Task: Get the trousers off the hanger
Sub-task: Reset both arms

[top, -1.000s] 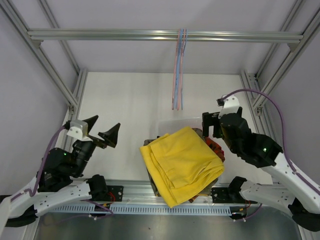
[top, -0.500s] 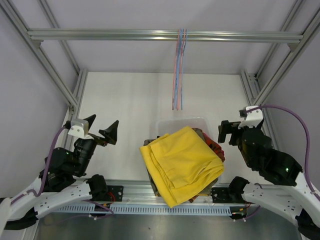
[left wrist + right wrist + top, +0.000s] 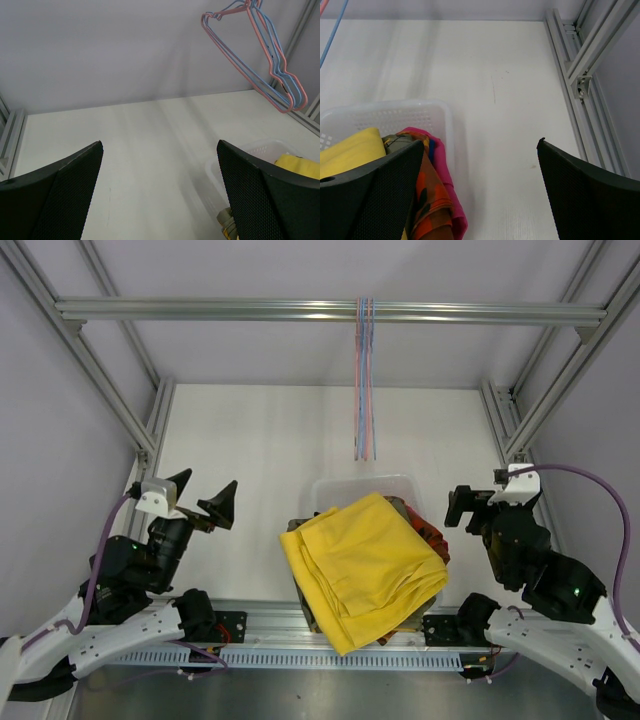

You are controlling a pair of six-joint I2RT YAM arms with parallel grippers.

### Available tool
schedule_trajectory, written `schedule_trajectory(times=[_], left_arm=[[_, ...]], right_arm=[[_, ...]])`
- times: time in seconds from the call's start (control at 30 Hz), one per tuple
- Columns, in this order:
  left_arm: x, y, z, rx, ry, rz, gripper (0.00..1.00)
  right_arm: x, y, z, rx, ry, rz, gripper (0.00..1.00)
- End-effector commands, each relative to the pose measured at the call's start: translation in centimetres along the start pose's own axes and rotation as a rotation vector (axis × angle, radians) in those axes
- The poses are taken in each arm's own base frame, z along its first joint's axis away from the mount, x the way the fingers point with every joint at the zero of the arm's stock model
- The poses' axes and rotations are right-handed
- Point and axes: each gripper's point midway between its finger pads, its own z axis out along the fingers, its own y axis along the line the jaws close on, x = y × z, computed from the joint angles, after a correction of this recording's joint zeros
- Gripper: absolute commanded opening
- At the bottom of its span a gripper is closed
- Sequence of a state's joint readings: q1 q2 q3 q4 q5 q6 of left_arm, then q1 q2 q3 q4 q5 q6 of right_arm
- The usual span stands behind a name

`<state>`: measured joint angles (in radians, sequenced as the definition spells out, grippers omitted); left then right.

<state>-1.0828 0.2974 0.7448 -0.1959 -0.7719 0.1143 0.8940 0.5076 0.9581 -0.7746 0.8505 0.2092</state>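
The trousers lie piled in a white basket (image 3: 345, 487), with a plain yellow pair (image 3: 362, 565) on top. In the right wrist view, orange camouflage trousers (image 3: 427, 200) and magenta-pink trousers (image 3: 445, 175) spill over the basket (image 3: 380, 112) edge beside the yellow pair (image 3: 350, 150). Pink and blue wire hangers (image 3: 365, 380) hang bare from the top bar; the left wrist view has the hangers (image 3: 272, 65) at upper right. My left gripper (image 3: 200, 497) (image 3: 159, 145) is open and empty, left of the basket. My right gripper (image 3: 468, 508) (image 3: 481, 141) is open and empty, just right of the basket.
An aluminium frame surrounds the white table, with a rail (image 3: 580, 75) along the right side and another rail (image 3: 150, 430) at the left. A silver crossbar (image 3: 300, 310) runs overhead at the back. The basket sits close to the arm bases.
My right arm has drawn back to the right, away from the basket, uncovering its far rim. The hangers have swung slightly. The left arm stays still.
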Motion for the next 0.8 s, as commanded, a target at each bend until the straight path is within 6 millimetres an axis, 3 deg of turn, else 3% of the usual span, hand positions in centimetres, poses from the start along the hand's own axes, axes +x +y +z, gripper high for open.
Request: schedule_trajectory(times=[0.0,0.33,0.77], left_arm=[[-0.6,-0.1,0.1,0.008,-0.022,-0.006,0.99],[-1.4,0.5,-0.6,0.009,-0.061,-0.042,0.99],[-1.4,0.6,-0.6,0.005,-0.059,-0.04,0.99]], right_arm=[[-1.1,-0.4,0.1,0.031,-0.059,0.06,1.0],[-1.4,-1.3,-0.3,0.048,-0.099,0.089,0.99],[-1.3,-0.2,-0.1,-0.005,-0.1,0.086,1.0]])
